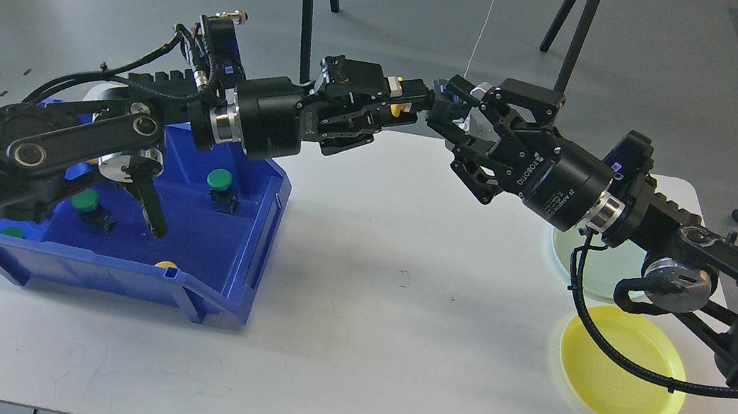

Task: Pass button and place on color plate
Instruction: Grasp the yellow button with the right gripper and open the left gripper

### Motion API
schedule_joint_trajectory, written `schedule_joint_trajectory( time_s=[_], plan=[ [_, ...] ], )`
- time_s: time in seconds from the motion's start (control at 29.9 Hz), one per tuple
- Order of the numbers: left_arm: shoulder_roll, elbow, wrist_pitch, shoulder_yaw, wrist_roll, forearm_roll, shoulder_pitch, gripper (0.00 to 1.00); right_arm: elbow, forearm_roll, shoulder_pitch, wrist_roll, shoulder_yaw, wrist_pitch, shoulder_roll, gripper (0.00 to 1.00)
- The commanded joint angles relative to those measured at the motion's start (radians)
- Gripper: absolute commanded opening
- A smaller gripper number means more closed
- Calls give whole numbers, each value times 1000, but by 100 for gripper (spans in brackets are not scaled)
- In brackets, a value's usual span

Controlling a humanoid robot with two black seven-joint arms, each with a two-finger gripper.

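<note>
The handover looks to be in the middle: above the far side of the white table, the left gripper is closed on a yellow button, and the right gripper meets it tip to tip, though I cannot tell whether its fingers have closed on anything. Left to do, as I judge it: release to the right arm, then set the button on the yellow plate, which lies bare beside a pale green plate. At least 3 green buttons remain in the blue bin.
</note>
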Motion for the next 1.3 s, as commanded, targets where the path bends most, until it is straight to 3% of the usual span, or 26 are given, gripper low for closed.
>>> schedule_joint_trajectory(
  time_s=[0.0, 0.23, 0.4, 0.67, 1.27],
  plan=[
    [0, 0, 0, 1, 1, 1, 0, 22, 0, 0, 0, 0, 1, 0, 1, 30],
    [0, 0, 0, 1, 1, 1, 0, 22, -1, 0, 0, 0, 1, 0, -1, 32],
    [0, 0, 0, 1, 1, 1, 0, 22, -1, 0, -3, 0, -1, 0, 1, 58],
    [0, 0, 0, 1, 1, 1, 0, 22, -1, -2, -10, 0, -4, 0, 10, 76],
    [0, 0, 0, 1, 1, 1, 2, 22, -46, 0, -16, -1, -4, 0, 30, 72]
  ],
)
